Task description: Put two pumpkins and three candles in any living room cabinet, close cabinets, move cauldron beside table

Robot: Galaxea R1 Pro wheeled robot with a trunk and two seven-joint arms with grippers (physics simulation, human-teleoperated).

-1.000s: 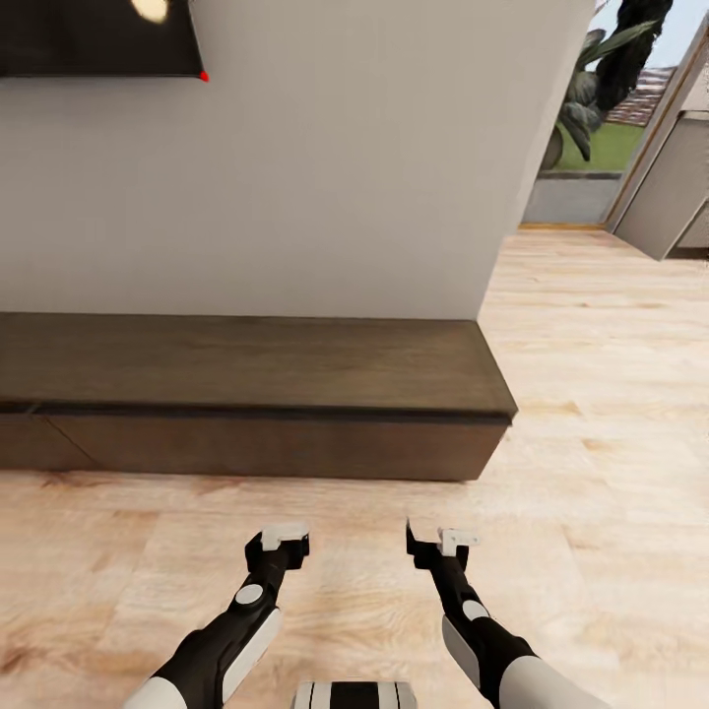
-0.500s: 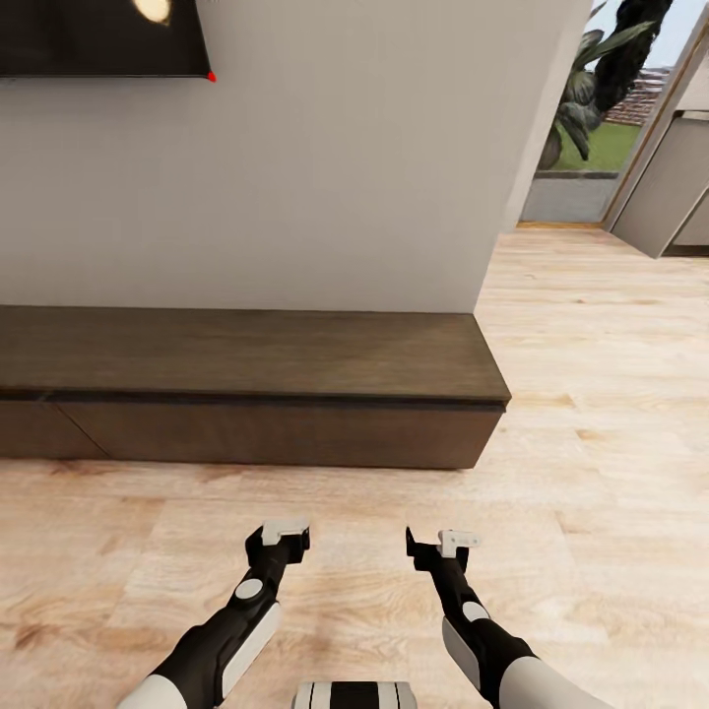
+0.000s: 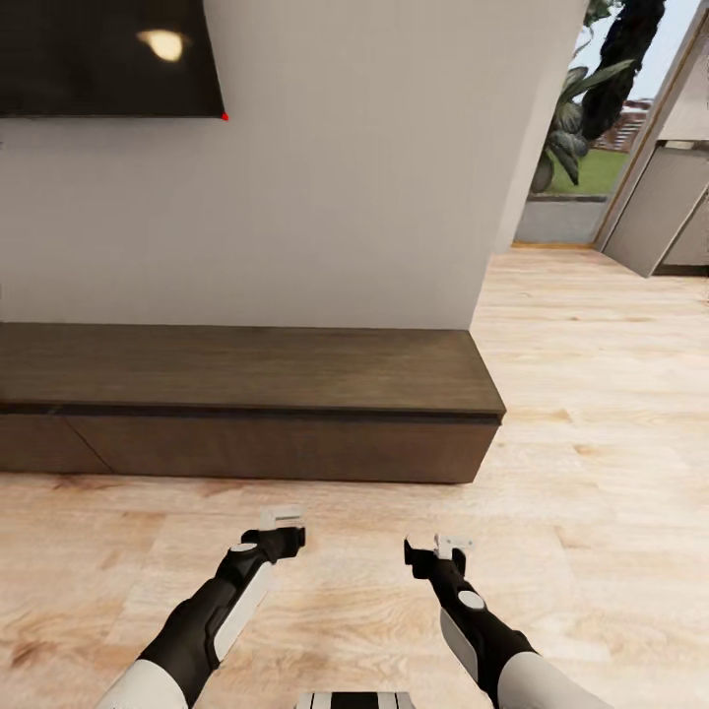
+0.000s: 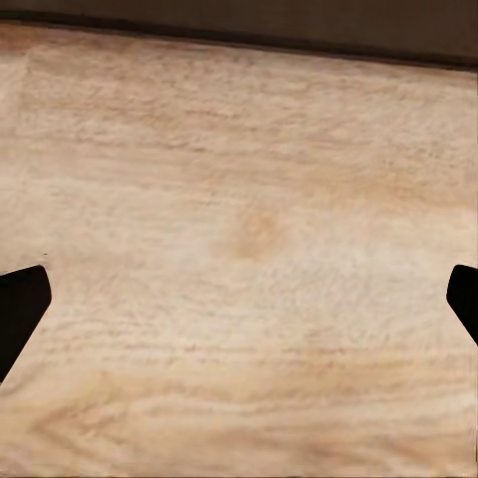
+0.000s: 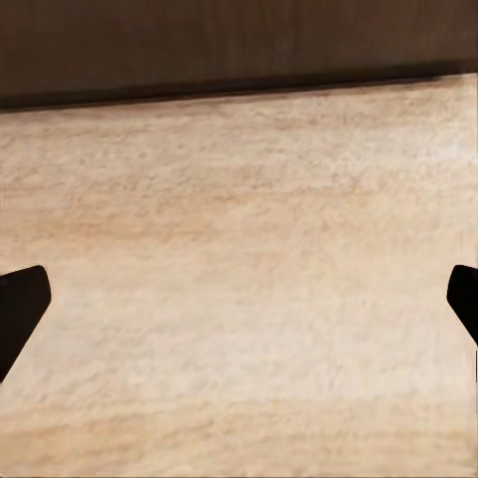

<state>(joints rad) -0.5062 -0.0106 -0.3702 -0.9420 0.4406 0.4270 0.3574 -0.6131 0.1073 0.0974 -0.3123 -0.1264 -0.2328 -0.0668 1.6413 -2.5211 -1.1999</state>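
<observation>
- The cabinet [image 3: 246,394], a long low dark wooden unit, stands against the white wall just ahead of you, with its front flush and no drawer pulled out. Its near end sits past your right gripper [image 3: 438,547], and its other end runs out of the head view on your left.
- Both grippers hang low over the wooden floor [image 3: 591,443], short of the cabinet front. The left gripper [image 3: 281,522] and the right one each hold nothing, and the jaws stand wide, with only the dark tips at the far edges of each wrist view.
- I see no handle or lip on the drawer front, so if you reach in blind, the fingers may skid along the flat panel or jam into it.
- Roll closer carelessly and your base or forearms could bump the cabinet, since its top edge juts toward you.
- You are carrying nothing, so opening a drawer now risks leaving one open later, which the task forbids.
- The seams between drawers are hard to make out; one slanted line shows near the left end.
- The dark screen [image 3: 98,59] on the wall is cut off at the top.
</observation>
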